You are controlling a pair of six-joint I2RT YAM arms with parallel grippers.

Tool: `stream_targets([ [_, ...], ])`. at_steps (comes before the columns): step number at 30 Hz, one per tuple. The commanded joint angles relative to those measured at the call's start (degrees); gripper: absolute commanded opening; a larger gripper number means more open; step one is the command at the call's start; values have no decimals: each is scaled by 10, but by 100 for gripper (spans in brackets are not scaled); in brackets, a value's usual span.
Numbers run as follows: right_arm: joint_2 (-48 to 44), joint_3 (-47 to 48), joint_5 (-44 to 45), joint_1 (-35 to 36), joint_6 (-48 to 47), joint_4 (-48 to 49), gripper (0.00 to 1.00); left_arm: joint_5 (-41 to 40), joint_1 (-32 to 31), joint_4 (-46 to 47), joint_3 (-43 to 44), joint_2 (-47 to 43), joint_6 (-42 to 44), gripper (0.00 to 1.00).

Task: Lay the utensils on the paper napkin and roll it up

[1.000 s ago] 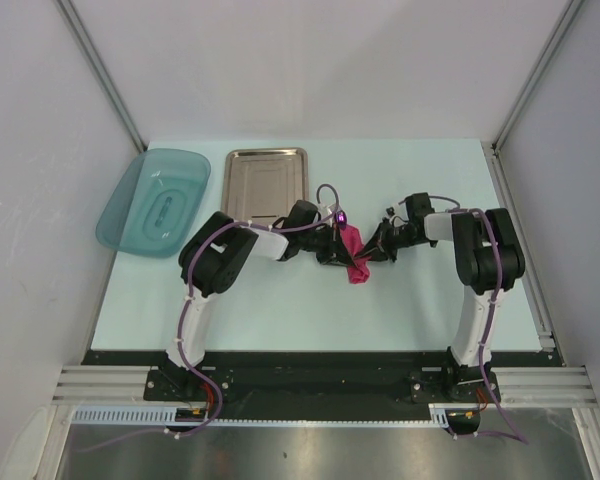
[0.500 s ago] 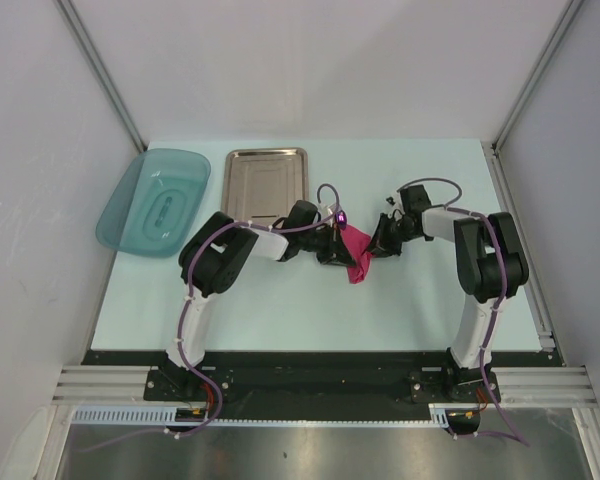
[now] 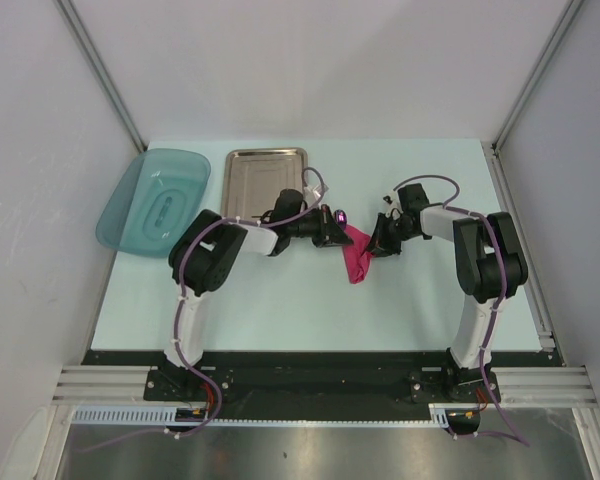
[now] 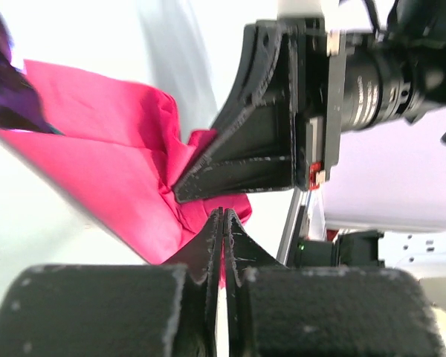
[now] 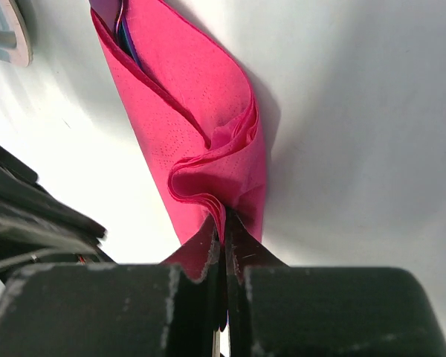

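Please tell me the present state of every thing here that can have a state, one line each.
paper napkin: folded over, loosely bunched.
utensils: tucked inside the fold, mostly hidden.
right pincer: shut on the paper napkin's edge.
left pincer: shut beside the paper napkin; grip unclear.
steel tray: lying flat, open side up.
teal dish: resting at the far left.

Magenta-pink napkin [image 3: 357,260]; teal dish [image 3: 152,200]; silver tray [image 3: 266,180].
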Motion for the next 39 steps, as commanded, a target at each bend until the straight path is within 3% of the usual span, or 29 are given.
stream_targets([
  [1, 13, 0, 80, 4, -31, -5, 0, -10, 8, 40, 17, -3, -29, 2],
  [14, 8, 5, 66, 9, -26, -6, 0, -43, 6, 16, 58, 54, -22, 0],
  [25, -10, 18, 53, 13, -27, -15, 0, -85, -9, -104, 87, 74, 50, 0],
  [39, -109, 39, -12, 36, -38, -31, 3, -133, -22, -237, 133, 83, 127, 0],
])
